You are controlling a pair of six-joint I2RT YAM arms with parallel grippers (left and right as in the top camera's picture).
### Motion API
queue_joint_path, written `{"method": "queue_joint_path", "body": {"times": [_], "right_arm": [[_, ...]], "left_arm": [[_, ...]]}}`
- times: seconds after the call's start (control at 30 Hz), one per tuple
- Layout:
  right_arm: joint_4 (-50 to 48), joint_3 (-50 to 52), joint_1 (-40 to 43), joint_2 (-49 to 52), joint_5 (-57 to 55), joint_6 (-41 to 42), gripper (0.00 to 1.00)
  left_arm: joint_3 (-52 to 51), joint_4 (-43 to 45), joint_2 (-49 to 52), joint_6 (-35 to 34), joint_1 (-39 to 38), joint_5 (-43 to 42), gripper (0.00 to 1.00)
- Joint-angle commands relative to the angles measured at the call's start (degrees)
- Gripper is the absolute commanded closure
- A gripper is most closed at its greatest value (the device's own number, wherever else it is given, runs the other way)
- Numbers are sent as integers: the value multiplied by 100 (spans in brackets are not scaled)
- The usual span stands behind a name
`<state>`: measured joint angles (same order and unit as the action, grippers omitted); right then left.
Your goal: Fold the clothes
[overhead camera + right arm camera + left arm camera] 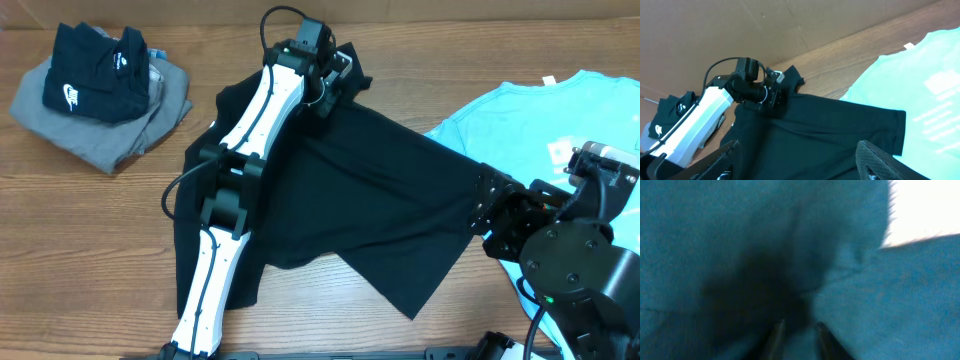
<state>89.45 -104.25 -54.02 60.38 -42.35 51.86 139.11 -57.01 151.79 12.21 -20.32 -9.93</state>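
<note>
Left claw at one large, plain black cotton T-shirt (380, 200), rumpled on the woodgrain table (100, 250); right claw (799, 155) splayed wide, released; left claw (335, 78) amid soft folds, grip I cannot tell.

White swoosh logo (70, 95), probably Nike, on the small black garment (95, 62); print (557, 151) on the light-blue shirt (515, 110) unreadable.

The plain black T-shirt (380, 190) is spread, creased, across the centre of the overhead frame. A pointed corner is extended toward the lower right; a short sleeve is seen at centre right.
</note>
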Motion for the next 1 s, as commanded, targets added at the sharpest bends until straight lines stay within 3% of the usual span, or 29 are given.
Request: {"method": "queue_joint_path", "body": {"times": [0.0, 0.07, 0.17, 0.2, 0.4, 0.57, 0.7, 0.83, 0.9, 0.97], "right_arm": [[-13, -35, 15, -20, -44, 48, 24], [-15, -35, 15, -20, -46, 48, 24], [-15, -35, 15, -20, -48, 48, 24], [-15, -35, 15, -20, -48, 48, 24], [37, -35, 15, -4, -46, 50, 24], [125, -33, 15, 201, -48, 50, 24], [146, -33, 74, 529, -48, 83, 24], [192, -35, 455, 809, 55, 417, 24], [175, -35, 726, 861, 245, 415, 21], [138, -35, 1021, 863, 538, 339, 20]], "left_arm": [[52, 96, 101, 46, 107, 98, 61], [52, 166, 149, 42, 149, 122, 65], [50, 227, 236, -195, 254, 564, 94], [50, 225, 280, -310, 306, 774, 96], [68, 201, 374, -1174, 973, 1563, 96], [400, 31, 205, -1523, 1696, 688, 96], [815, -197, -4, -1893, 2028, 494, 96], [1152, -380, -308, -1517, 2153, -341, 96], [1156, -457, -498, -1086, 2129, -826, 87], [1156, -566, -654, -673, 2033, -1099, 70]]}}
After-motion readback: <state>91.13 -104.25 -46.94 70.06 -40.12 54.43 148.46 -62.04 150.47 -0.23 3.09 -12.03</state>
